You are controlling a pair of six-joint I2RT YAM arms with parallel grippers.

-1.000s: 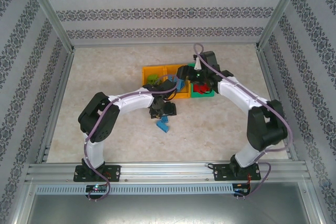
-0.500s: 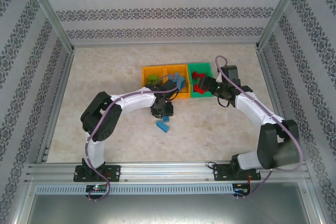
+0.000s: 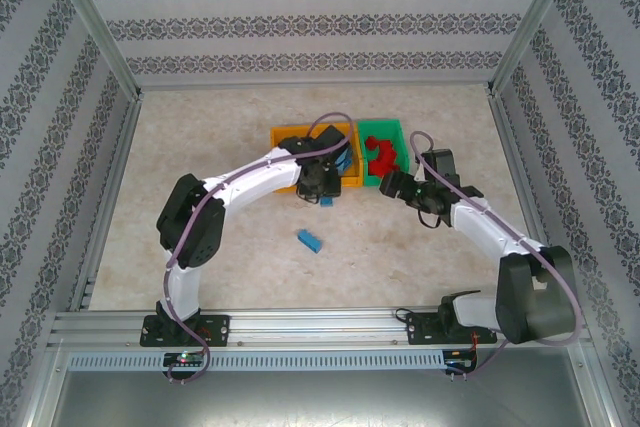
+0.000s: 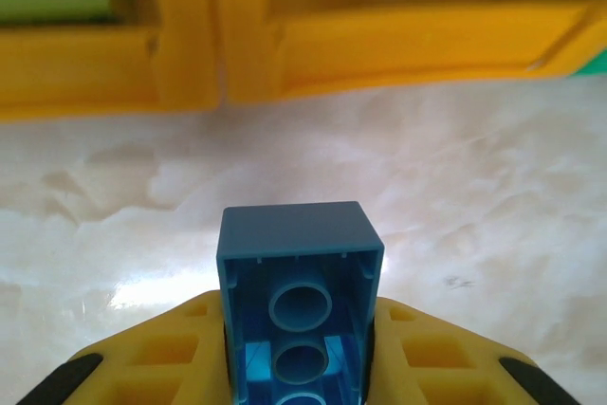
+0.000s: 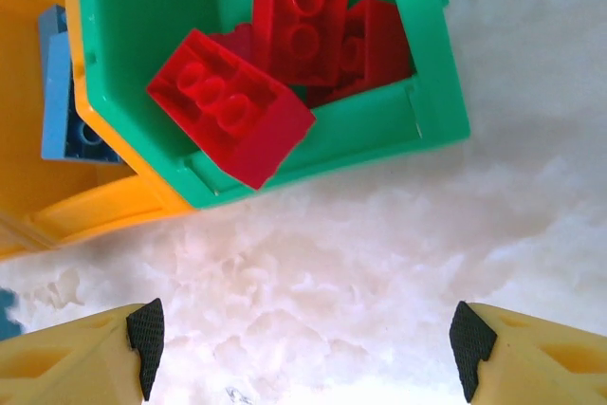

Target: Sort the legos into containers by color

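Observation:
My left gripper (image 3: 324, 190) is shut on a blue lego (image 3: 326, 203), held just in front of the middle orange container (image 3: 352, 183). In the left wrist view the blue lego (image 4: 294, 244) sits underside-up between the yellow fingers (image 4: 142, 358), facing the two orange containers (image 4: 408, 35). Another blue lego (image 3: 310, 239) lies loose on the table. Red legos (image 3: 378, 154) fill the green container (image 3: 380, 123). My right gripper (image 3: 392, 185) stands open in front of that container; the right wrist view shows the gripper (image 5: 303, 348) with bare table between its pads.
The left orange container (image 3: 282, 133) holds lime green pieces. In the right wrist view a blue lego (image 5: 62, 92) lies in the orange container (image 5: 85, 211) beside the green container (image 5: 432, 64). Patterned walls and metal posts ring the marbled table.
My left gripper lifted from the table and moved toward the middle container with a blue lego. The right gripper pulled back from over the green container to its near side.

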